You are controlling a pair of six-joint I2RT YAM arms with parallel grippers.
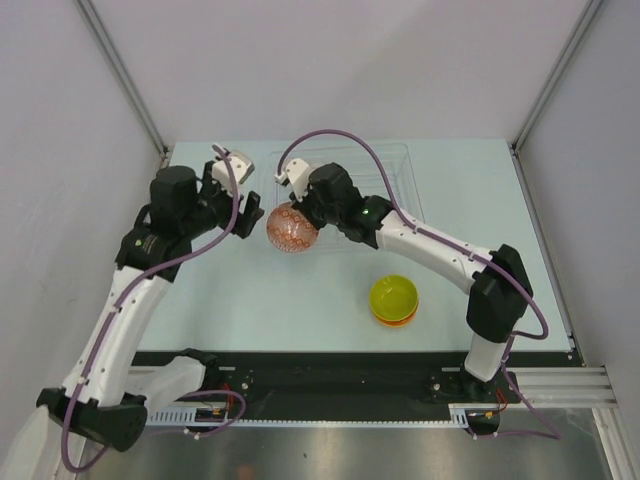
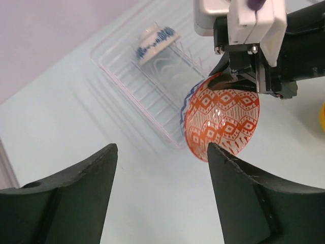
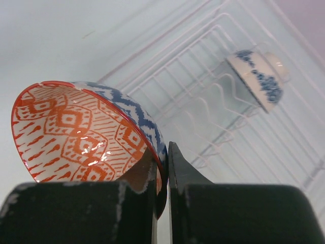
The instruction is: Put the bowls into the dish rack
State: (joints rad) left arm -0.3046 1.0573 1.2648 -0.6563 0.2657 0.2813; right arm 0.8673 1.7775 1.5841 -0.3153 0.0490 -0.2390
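right claw [image 3: 163,162]: fingers pinched almost together on the rim of a round ceramic bowl w/ orange diamond pattern inside and blue zigzag outside [image 3: 76,132]. One finger inside, one outside, bowl wall sandwiched btw them.
held bowl: sticks out left of the fingertips in the right wrist view, tipped on edge, mouth facing the left claw. Looks clear of the table afaict.
left claw [image 2: 161,150]: wide open, nothing in it, near the bowl's mouth side, not touching.
clear plastic rectangular dish rack w/ thin upright prongs [image 3: 203,91]: straight beyond the right claw's fingertips and off to the right. Its long side slants away from them.
white bowl w/ blue pattern [image 3: 259,79]: parked on edge btw prongs, well past the fingertips toward the rack's far end.
glossy yellow-green bowl [image 1: 394,294]: stacked on an orange bowl [image 1: 395,320], back behind the right claw by that arm's forearm. Can't tell if there's more under it.
key relation: free prong slots sit btw the fingertips and the parked bowl, and the right arm is the nearer one.
next move (imo): carry it forward, keep it on edge, lower it btw prongs, then let go.
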